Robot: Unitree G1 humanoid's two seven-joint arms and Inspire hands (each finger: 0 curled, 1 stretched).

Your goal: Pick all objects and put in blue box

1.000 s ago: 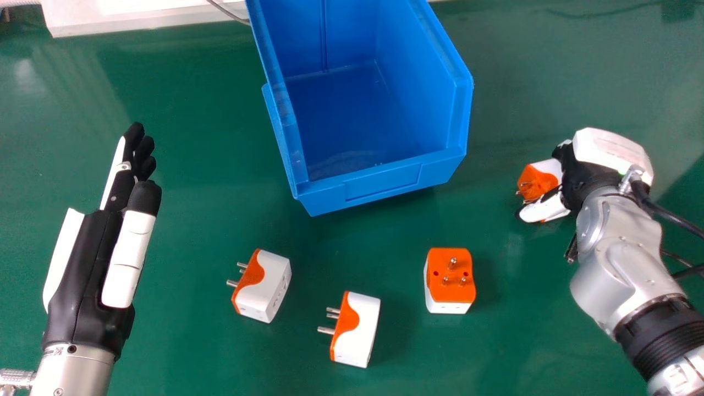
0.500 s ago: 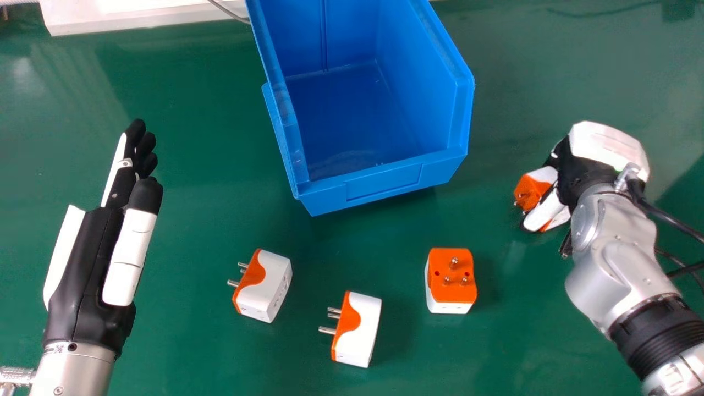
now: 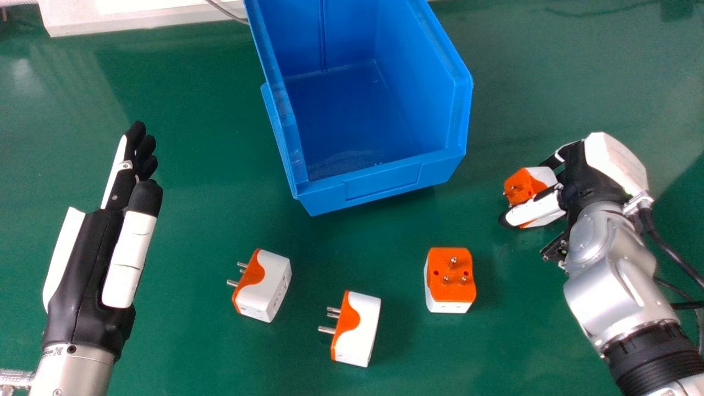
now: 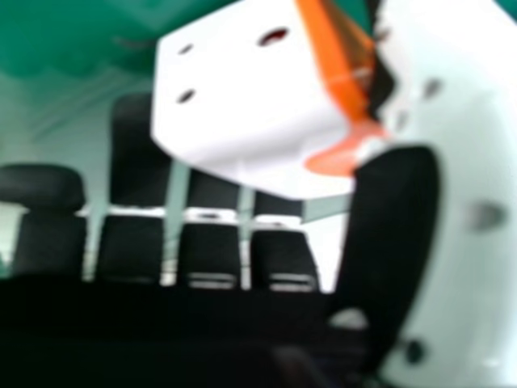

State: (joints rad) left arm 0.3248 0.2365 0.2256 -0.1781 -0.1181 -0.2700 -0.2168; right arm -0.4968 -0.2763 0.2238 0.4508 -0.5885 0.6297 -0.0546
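In the head view my right hand (image 3: 593, 173) is right of the blue box (image 3: 382, 181), curled round an orange-and-white plug adapter (image 3: 522, 186) whose pins point left. In the right hand view the adapter's white body (image 4: 242, 89) lies between the fingers and thumb of my right hand (image 4: 477, 202). Three more adapters rest on the table in front of the box: one (image 3: 270, 289) at the left with pins leftward, another (image 3: 360, 333) nearer, and a third (image 3: 451, 275) with its pins up. My left hand (image 3: 82, 275) is open at the left, holding nothing.
The green table (image 3: 192, 231) carries everything. A white object (image 3: 137, 19) stands at the back left, with a cable (image 3: 226, 11) running beside the box. Dark cables (image 3: 679, 261) hang beside my right forearm.
My right hand has shifted slightly left and its wrist has turned, taking the held adapter along. The left hand, the box and the three adapters on the table look unmoved.
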